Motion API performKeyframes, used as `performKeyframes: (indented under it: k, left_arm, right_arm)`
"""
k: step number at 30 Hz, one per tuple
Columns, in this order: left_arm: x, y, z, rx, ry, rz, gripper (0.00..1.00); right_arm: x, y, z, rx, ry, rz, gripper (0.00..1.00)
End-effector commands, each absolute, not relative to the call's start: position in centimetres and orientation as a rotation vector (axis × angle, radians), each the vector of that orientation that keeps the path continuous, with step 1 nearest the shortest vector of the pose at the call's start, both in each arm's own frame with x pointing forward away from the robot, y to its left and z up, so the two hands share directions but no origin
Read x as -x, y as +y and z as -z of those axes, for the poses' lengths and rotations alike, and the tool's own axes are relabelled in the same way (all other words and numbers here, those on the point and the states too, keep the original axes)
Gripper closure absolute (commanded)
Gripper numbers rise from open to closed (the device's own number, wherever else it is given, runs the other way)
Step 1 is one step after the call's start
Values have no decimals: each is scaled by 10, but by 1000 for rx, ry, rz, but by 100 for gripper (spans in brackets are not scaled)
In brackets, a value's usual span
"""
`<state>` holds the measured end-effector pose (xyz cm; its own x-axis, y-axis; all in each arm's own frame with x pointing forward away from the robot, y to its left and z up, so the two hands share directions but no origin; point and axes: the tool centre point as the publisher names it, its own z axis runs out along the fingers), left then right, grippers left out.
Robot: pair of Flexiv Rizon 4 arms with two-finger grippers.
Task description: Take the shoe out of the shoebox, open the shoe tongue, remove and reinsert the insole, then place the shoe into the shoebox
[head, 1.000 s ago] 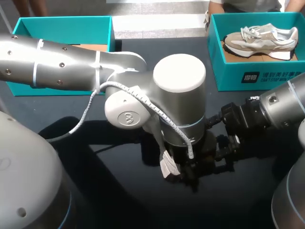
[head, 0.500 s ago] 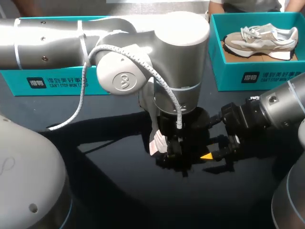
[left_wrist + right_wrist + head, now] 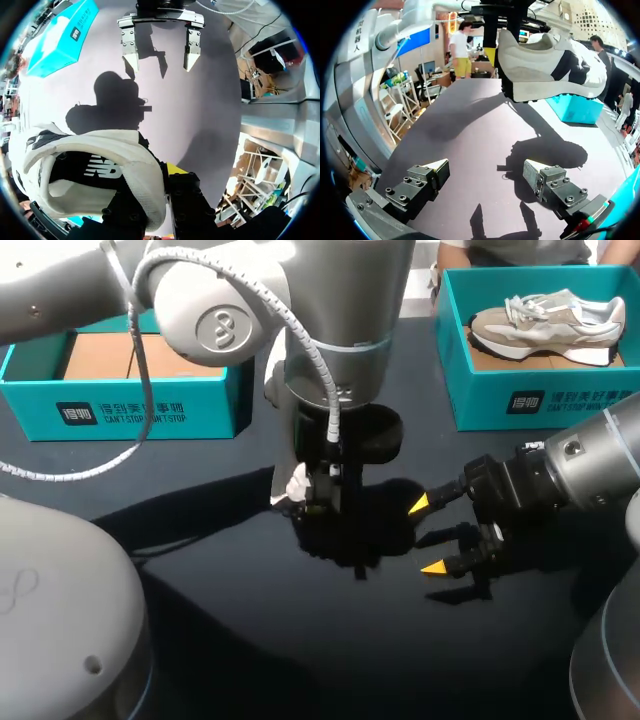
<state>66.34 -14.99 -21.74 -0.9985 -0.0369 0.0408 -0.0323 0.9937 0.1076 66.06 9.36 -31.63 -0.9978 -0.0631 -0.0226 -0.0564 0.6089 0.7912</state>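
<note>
We are gripping the shoe (image 3: 550, 65) in our left pincer (image 3: 160, 181) above the counter (image 3: 470, 130); our right pincer (image 3: 485, 172) is hanging released.

My left arm (image 3: 340, 300) had a smooth, satin silver shell. The shoe (image 3: 550, 65) looked like matt cloth over a rubbery sole. The tabletop (image 3: 250, 640) was dark and matt. The shoebox (image 3: 150, 415) at upper left and the second shoebox (image 3: 560, 400) at upper right were matt teal card.

Two shoes (image 3: 548, 322), two shoeboxes (image 3: 130, 412), two arms (image 3: 340, 300).
</note>
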Motion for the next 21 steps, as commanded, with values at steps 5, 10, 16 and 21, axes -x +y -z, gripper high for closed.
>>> performKeyframes:
  k: [5,10,16,21]
  left_arm:
    - [-662,-139,195,-51,-3102,140,100]
    - [-662,-139,195,-51,-3102,140,100]
    - [-662,-139,195,-51,-3102,140,100]
    - [-672,-114,173,95,-3006,84,100]
  right_arm:
    - [-660,96,317,-101,-2816,1376,0]
    - [-660,96,317,-101,-2816,1376,0]
    - [-660,96,317,-101,-2816,1376,0]
    - [-660,96,317,-101,-2816,1376,0]
